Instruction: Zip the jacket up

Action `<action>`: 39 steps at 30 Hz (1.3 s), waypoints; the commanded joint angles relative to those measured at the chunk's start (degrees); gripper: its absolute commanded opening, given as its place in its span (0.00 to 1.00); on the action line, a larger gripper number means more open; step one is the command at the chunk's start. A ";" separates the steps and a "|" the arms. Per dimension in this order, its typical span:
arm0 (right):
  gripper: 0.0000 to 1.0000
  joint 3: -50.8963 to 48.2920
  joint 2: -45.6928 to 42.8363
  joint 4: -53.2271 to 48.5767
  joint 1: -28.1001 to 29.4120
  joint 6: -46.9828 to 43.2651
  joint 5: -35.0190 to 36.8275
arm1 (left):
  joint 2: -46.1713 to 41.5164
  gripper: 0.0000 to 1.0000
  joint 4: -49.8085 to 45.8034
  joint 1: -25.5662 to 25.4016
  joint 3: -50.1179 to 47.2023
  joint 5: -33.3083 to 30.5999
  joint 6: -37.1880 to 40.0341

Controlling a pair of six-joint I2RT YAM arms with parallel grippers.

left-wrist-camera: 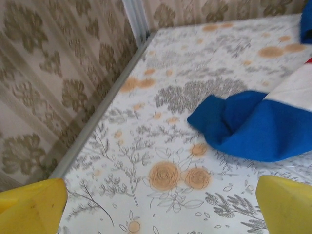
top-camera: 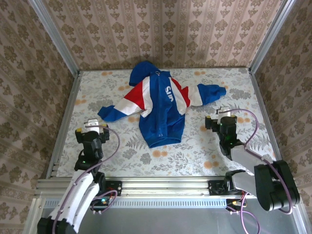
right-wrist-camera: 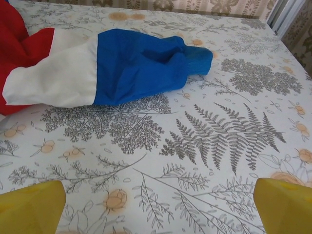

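Jacket point(top-camera: 161, 112) — flat on floral table point(top-camera: 204, 161)

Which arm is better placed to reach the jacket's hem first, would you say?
Probably right, though narrowly. The right gripper, open, sits nearer the hem of the jacket. The left gripper, also open, sits by the outstretched sleeve cuff, farther from that hem.

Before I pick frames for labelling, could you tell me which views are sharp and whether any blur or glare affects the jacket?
Top external: evenly lit, soft shadows, no harsh glare, the jacket clear. Left wrist: soft throughout, the sleeve edges smeared. Right wrist: sharpest, the table print crisp, yellow fingertips slightly blurred.
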 commanded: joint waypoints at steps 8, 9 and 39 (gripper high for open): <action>1.00 1.86 14.75 22.66 -1.28 -2.40 -5.23 | 30.47 1.00 39.11 12.74 -0.51 25.84 -2.15; 1.00 1.86 17.28 24.84 -1.54 -2.05 -5.03 | 33.77 1.00 41.03 12.76 0.80 26.26 -1.40; 1.00 7.34 21.82 18.29 -5.71 2.43 -7.01 | 57.44 1.00 47.44 11.79 12.35 30.15 3.41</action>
